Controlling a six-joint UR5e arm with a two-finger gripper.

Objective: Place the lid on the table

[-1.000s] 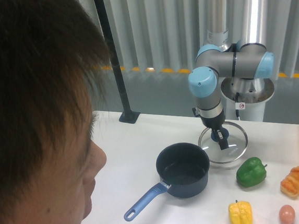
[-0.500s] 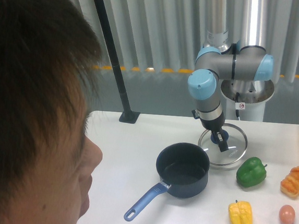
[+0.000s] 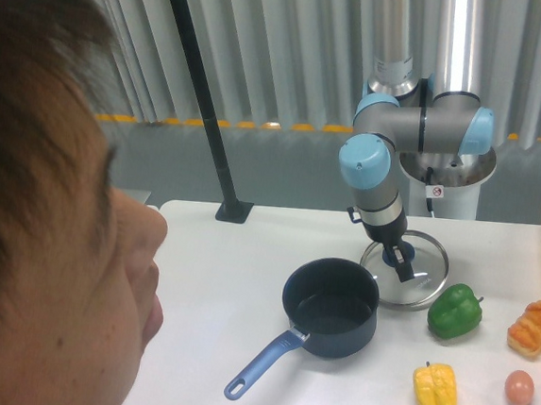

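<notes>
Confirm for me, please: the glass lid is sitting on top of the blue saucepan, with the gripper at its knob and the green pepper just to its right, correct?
Not quite. In the camera view the lid is not on the saucepan; it sits behind and to the right of the open pan, low over the table. The gripper is at its knob and the green pepper is just to its right, as you say.

My arm bends down at the right of the frame, and my gripper (image 3: 404,262) points low, fingers close together.

Dark blue saucepan (image 3: 330,306), green pepper (image 3: 455,312), yellow pepper (image 3: 435,394).
</notes>
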